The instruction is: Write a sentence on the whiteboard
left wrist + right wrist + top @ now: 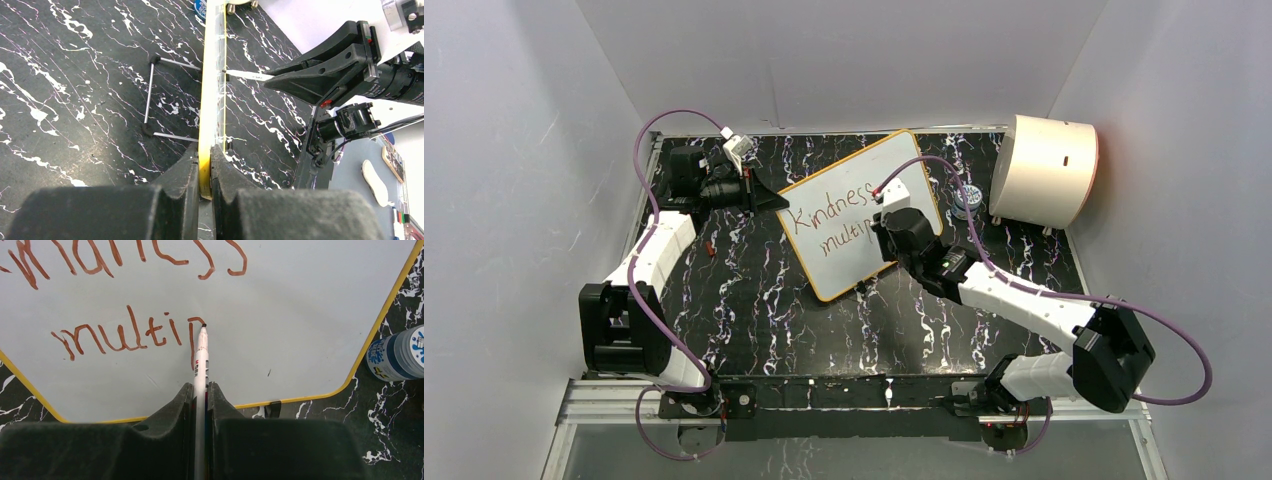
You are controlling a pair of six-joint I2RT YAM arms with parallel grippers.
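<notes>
Red sentence reads "Kindness multip" | left gripper clamped on whiteboard rim | right gripper clamped on marker, tip touching whiteboard

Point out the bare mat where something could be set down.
Widest bare patch: the mat between the whiteboard and the mat's near edge. Crowded: the gap between whiteboard and drum, where a small jar sits.

Whiteboard: white rectangle, rounded corners, thin orange-yellow rim, set at a slant mid-way across the black marbled mat, writing face up toward the top camera. Sentence: dark red marker lettering in two slanted lines, "Kindness" above, "multip" below, lower word unfinished; board's lower right part bare.
</notes>
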